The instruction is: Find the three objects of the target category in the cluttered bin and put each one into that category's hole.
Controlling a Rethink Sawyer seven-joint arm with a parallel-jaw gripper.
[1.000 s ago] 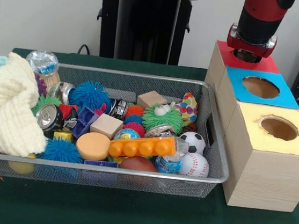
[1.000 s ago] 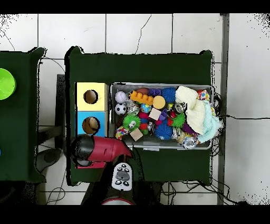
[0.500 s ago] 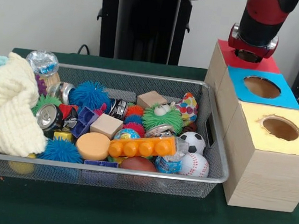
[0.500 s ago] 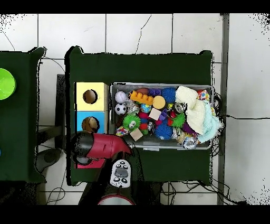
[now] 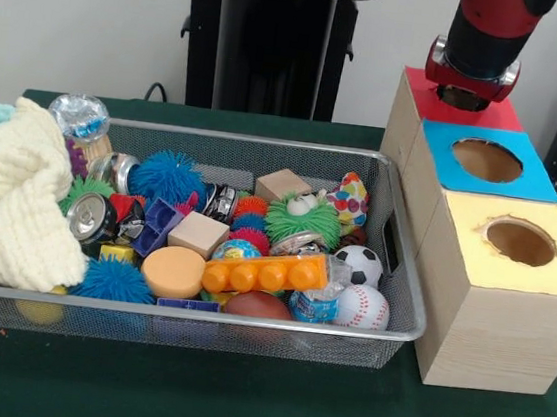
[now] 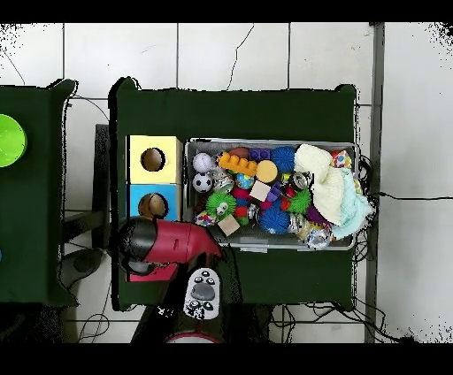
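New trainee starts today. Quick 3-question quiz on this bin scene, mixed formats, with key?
1. True or false: the arm hangs over the red-topped box.
2. In the front view, which ball lies nearer the camera in the bin: A) soccer ball B) baseball?
3. Fill in: the box between the red and yellow tops is ____.

Key: 1 true; 2 B; 3 blue.

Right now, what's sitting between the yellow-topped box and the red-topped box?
The blue-topped box sits between the yellow-topped box and the red-topped box, the three forming a row in the front view. The overhead view shows the same order.
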